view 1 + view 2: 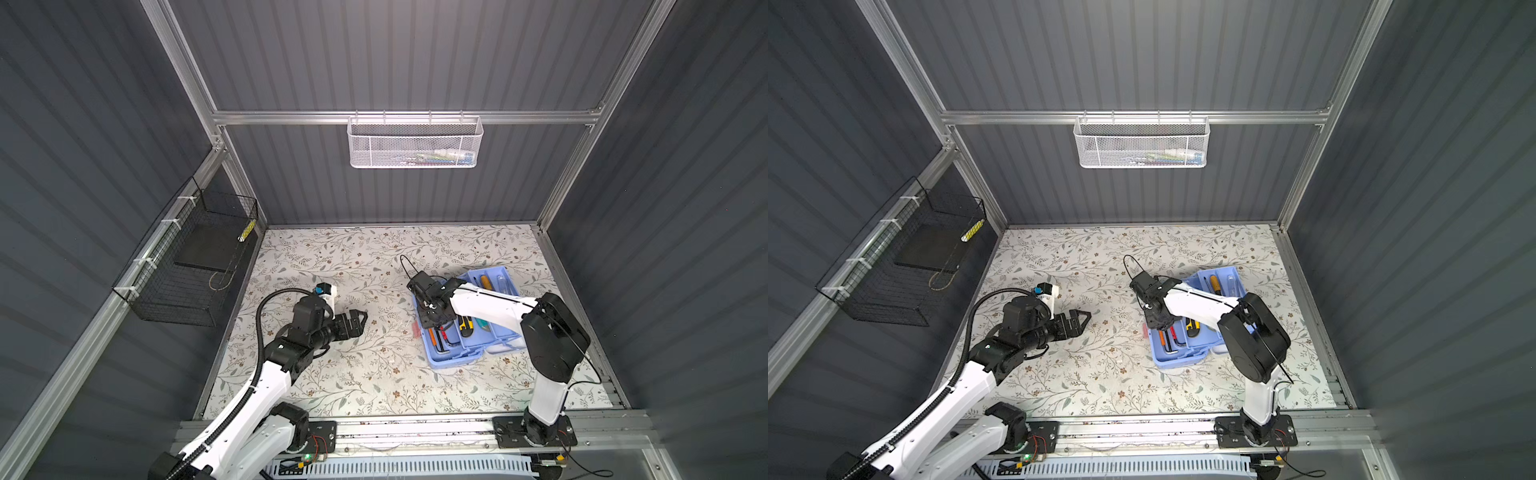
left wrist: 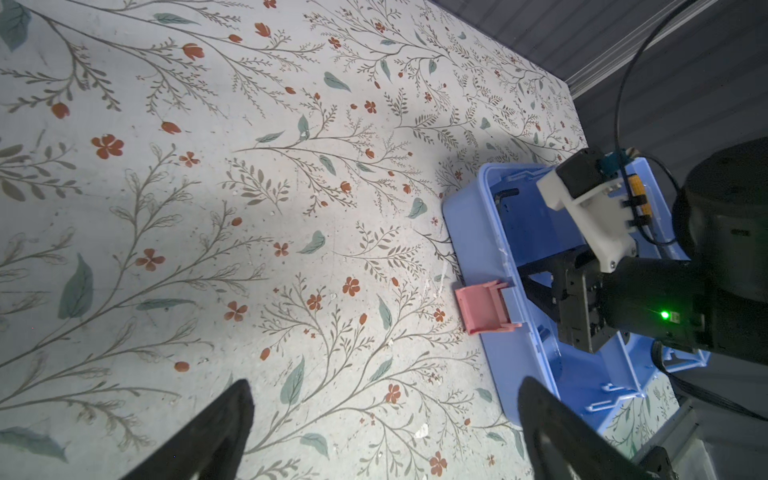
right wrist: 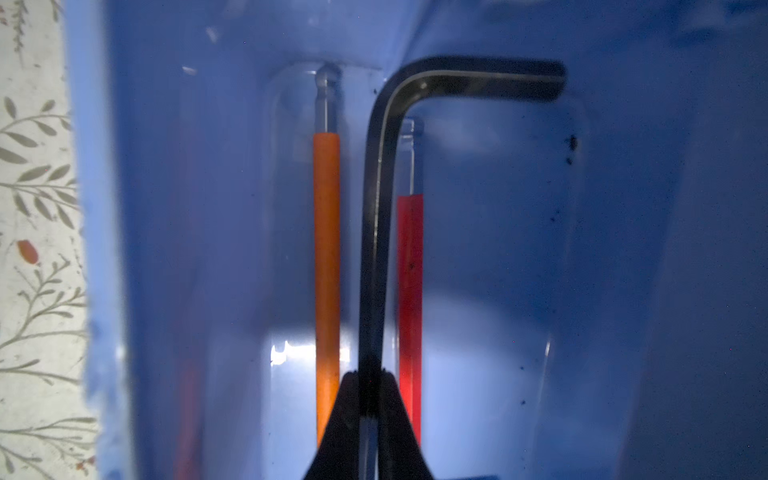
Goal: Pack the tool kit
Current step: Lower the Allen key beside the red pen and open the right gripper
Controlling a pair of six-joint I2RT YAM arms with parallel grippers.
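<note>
Floral tabletop (image 1: 374, 374), grey-walled. Right of centre: light-blue box (image 1: 455, 361), lay open, pink latch (image 2: 484, 306) on left side; held orange tool (image 3: 327, 249), red tool (image 3: 410, 270), yellow knife (image 1: 466, 326). Right gripper (image 3: 369, 376): stood inside box, pinched tight on black hex key (image 3: 376, 208) between orange tool and red tool. Left gripper (image 1: 360, 322): hovered over bare tabletop, well apart from box; fingers spread wide, empty.

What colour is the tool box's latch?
Pink. The small plastic latch shows best in the left wrist view.
</note>
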